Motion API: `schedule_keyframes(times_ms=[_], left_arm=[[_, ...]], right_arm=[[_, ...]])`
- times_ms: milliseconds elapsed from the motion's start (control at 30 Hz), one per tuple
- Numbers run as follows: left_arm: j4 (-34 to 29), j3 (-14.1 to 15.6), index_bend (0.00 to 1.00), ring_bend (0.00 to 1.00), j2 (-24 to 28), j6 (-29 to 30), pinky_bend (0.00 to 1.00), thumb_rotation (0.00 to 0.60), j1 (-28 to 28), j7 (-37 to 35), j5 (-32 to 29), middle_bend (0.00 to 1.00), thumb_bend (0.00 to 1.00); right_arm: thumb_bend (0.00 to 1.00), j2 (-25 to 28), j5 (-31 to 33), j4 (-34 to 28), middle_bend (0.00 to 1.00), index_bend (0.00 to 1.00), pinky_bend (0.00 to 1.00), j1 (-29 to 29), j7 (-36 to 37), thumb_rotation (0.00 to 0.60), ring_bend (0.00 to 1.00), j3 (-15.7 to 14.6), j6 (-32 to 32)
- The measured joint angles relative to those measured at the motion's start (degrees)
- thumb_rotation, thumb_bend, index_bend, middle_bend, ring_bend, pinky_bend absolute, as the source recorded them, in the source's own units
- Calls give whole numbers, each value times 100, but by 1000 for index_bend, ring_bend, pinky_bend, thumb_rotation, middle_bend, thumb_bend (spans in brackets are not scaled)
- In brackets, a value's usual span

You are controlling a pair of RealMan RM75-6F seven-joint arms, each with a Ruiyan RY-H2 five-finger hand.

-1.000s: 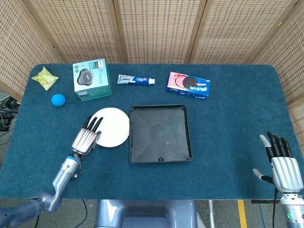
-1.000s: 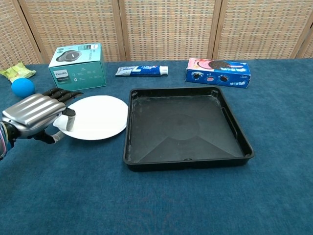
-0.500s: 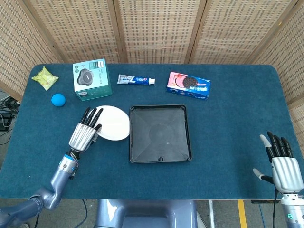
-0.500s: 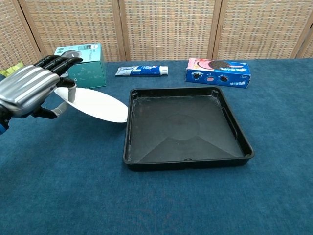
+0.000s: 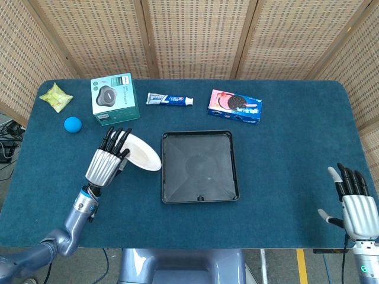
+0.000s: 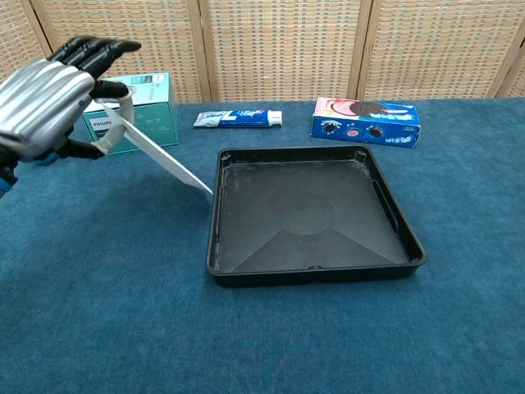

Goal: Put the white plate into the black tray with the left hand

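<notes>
I have the white plate (image 6: 156, 152) pinched at its outer rim in my left hand (image 6: 47, 98), fingers closed over the top edge and the thumb underneath, and the plate is off the table, tilted steeply so its far edge slopes down toward the black tray (image 6: 394, 246). In the chest view the plate's low edge sits just beside the tray's left wall near its rear corner; I cannot tell whether the two touch. From the head view the plate (image 5: 141, 152) shows as a narrow oval just left of the tray (image 5: 200, 195), with my left hand (image 5: 106, 161) at its left side. The tray itself lies flat on the blue table (image 5: 284, 142) and has nothing in it. My right hand (image 5: 354, 204) is at the lower right edge of the head view, well apart from everything, fingers extended and spread, holding nothing. Along the back of the table I see a teal box (image 5: 113, 97), a toothpaste tube (image 5: 170, 99) and a blue cookie package (image 5: 235, 106); off to the far left are a blue ball (image 5: 72, 124) and a yellow-green snack bag (image 5: 55, 96).
</notes>
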Motion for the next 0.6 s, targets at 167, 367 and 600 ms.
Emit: schedule_keyframes(times_ms=[167,367,600], left_arm=[[-46,-166,802,0,-16,108,0,600,-207,-43,46,57,546],[-90,-285,802,0,-92,42,0,600,-473,-8,57,57,545],[29,-351,802,0,-450,-217,0,600,-856,37,68,58,544]], right_arm=[[225,-18,61,46,0,88,0,9,21,600,0,20,-41],[226,-40,153,122,0,89,0,19,59,600,0,46,-102],[226,-56,298,237,0,89,0,23,161,600,0,96,-170]])
